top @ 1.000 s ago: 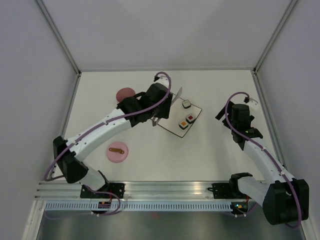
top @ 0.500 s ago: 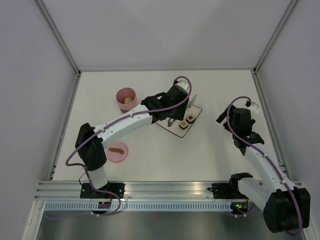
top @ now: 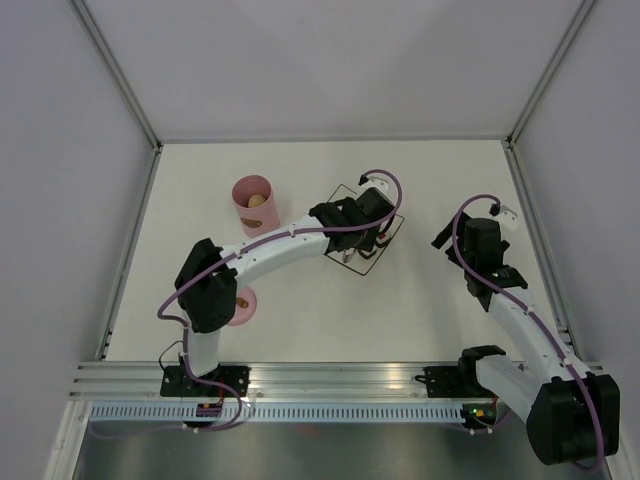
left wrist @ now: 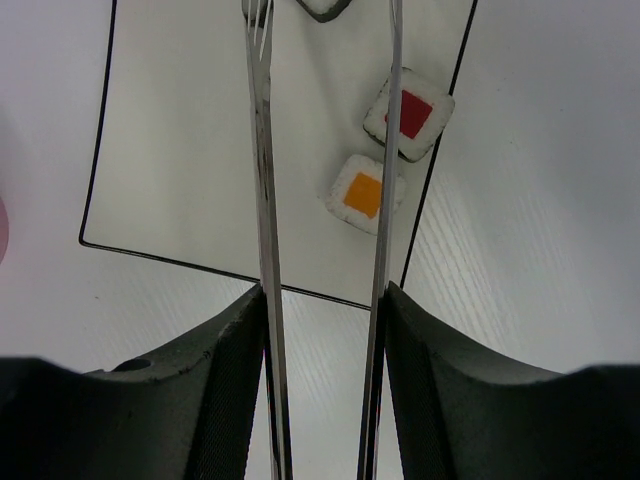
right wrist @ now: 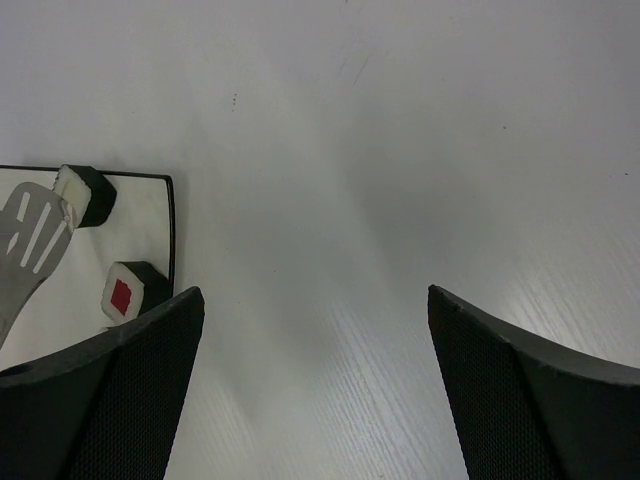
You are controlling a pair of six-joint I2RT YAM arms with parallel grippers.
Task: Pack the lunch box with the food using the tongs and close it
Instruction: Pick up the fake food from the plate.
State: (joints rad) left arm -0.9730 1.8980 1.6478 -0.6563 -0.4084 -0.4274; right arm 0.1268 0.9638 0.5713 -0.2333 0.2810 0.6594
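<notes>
Jutting from left claw [left wrist: 322, 335], tongs [left wrist: 263, 150] over plate [left wrist: 170, 130]

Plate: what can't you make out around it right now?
- Top view: the left arm covers most of the plate.
- Left wrist view: the top edge cuts off the tips of the tongs and the third roll.
- Top view: the left arm hides half the lid.
</notes>
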